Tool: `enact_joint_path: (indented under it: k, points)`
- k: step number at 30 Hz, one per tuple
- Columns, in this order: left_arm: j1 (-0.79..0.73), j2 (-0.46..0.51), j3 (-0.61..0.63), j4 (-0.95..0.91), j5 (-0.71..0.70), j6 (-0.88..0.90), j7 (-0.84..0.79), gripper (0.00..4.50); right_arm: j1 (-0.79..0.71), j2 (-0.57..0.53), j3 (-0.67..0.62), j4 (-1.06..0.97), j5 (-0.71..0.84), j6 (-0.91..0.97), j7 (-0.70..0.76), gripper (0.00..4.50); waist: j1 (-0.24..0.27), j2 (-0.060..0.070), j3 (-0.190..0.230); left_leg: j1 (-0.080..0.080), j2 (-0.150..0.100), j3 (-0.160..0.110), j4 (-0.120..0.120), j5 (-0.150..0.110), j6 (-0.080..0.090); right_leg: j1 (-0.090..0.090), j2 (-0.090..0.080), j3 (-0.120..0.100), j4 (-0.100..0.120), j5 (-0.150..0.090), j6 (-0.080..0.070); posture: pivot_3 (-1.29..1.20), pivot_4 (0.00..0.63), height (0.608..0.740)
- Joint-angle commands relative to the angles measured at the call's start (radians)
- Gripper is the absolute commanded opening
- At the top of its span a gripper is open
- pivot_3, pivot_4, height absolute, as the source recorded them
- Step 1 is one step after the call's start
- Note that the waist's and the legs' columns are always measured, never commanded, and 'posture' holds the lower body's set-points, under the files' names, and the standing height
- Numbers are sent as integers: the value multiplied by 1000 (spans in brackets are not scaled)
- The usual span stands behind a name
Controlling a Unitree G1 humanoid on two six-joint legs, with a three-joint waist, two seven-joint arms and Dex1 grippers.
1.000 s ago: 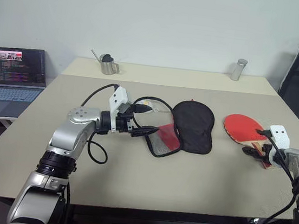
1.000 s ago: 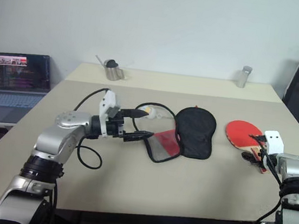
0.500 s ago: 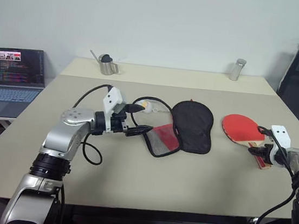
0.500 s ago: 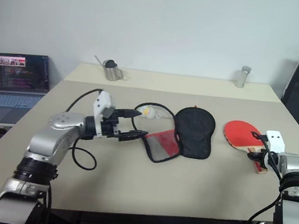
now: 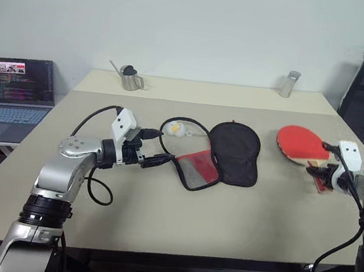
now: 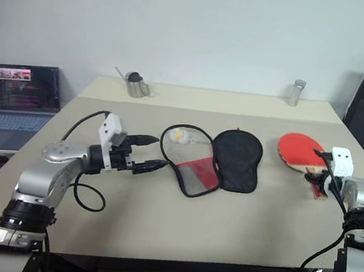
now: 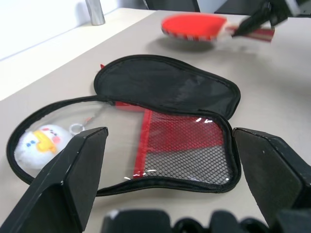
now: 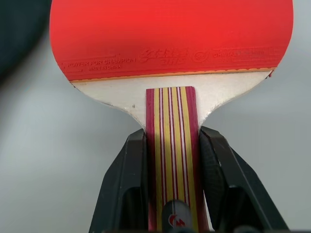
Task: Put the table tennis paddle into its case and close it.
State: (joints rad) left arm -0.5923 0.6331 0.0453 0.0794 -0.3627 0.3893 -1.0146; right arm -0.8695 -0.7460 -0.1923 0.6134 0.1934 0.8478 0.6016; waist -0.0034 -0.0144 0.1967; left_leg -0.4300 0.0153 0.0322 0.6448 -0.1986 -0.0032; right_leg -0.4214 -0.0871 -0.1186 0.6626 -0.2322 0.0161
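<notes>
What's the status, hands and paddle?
Right hand shut on paddle handle, lifted off table. Left hand open, facing the unzipped case. Plush keychain in case.

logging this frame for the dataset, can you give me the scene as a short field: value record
paddle: table tennis paddle, red face, striped wooden handle, lifted off the table at the right
right end effector: shut on the paddle's handle, one finger each side
case: lies unzipped and spread open at mid-table, black half beside the red mesh half
left end effector: open, at the case's left edge, holding nothing
in the case: a small white plush keychain on the clear panel
table: beige
behind: metal cup, metal tumbler, laptop at the far left
</notes>
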Motion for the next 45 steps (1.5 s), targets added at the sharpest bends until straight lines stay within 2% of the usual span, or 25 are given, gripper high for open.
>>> enact_joint_path:
  k: [1,5,8,17,27,40,42,45]
  points:
    - [-2,15,31,-59,-29,9,7,4500,1,34,-54,-244,85,134,-32,1060,1,0,0,0,0,0,0,0,0,0,0,0,0,0,0,0,150,740]
    - [0,6,25,-71,-39,20,11,4500,17,174,-63,-471,142,289,-126,1060,0,0,0,0,1,-1,0,0,0,0,1,0,0,0,0,0,150,740]
    - [-5,3,22,-72,-42,22,12,4500,8,300,-69,-555,147,350,-225,1060,2,0,0,0,1,-1,0,0,0,0,1,0,1,0,0,0,150,740]
    - [-14,-2,12,-68,-39,14,17,4500,-33,520,-76,-453,106,256,-448,1060,6,0,0,-1,-1,-2,0,0,0,0,0,0,0,0,0,0,150,740]
    - [-11,-2,8,-71,-33,7,25,4500,-27,572,-8,-285,45,89,-506,1060,1,0,0,-1,-1,-1,0,0,0,0,0,0,0,0,0,0,150,740]
    - [-6,-3,6,-65,-30,2,23,4500,-48,576,27,-191,10,16,-534,1060,0,0,0,-1,0,-2,0,0,0,-1,0,0,0,0,0,0,150,740]
    - [-5,-3,6,-64,-29,1,23,4500,-46,579,32,-207,14,27,-531,1771,0,0,0,-1,0,-2,0,0,0,-1,0,0,0,0,0,0,150,740]
    - [-2,-1,8,-59,-27,-2,24,4500,-46,585,34,-246,26,51,-529,2583,0,0,0,-1,0,-2,0,0,0,-1,0,0,0,0,0,0,150,740]
